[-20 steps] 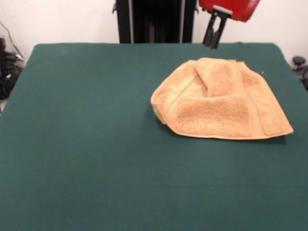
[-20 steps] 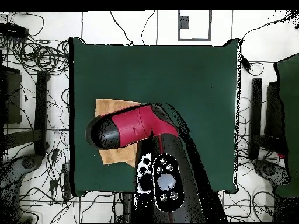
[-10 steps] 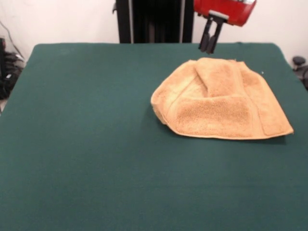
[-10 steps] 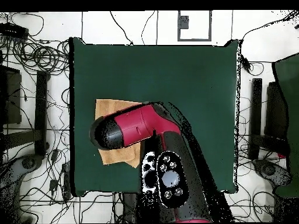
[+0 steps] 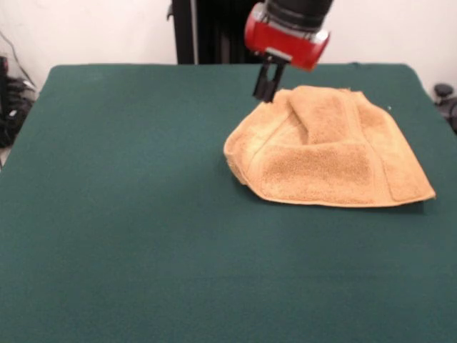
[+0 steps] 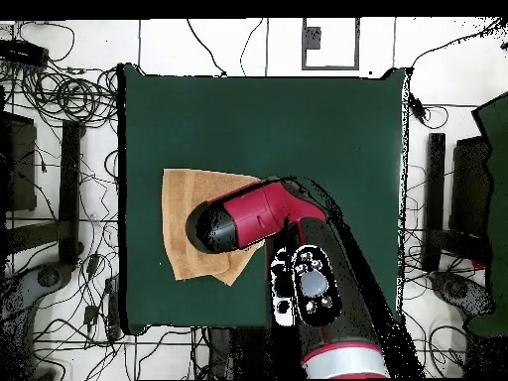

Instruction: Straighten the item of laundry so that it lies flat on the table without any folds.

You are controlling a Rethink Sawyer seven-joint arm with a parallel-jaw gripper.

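The golden tan towel [image 5: 325,153] lies crumpled on the right half of the dark green table [image 5: 128,186], with several flaps folded over its top and a flat corner pointing to the front right. My gripper [image 5: 264,94] hangs from the red wrist well above the towel's far left edge, clear of the cloth. In the overhead view the towel [image 6: 182,223] shows at the table's [image 6: 298,129] left side, partly hidden by the red and black arm [image 6: 248,218], which also hides the gripper.
The robot's black pedestal [image 5: 228,32] stands behind the table's far edge. Cables and equipment stands [image 6: 60,198] surround the table on the floor. The towel lies near the table's right edge in the front view.
The arm has swung left along the far edge in the front view and come lower, from above the towel's far middle to its far left edge. The towel has not moved.
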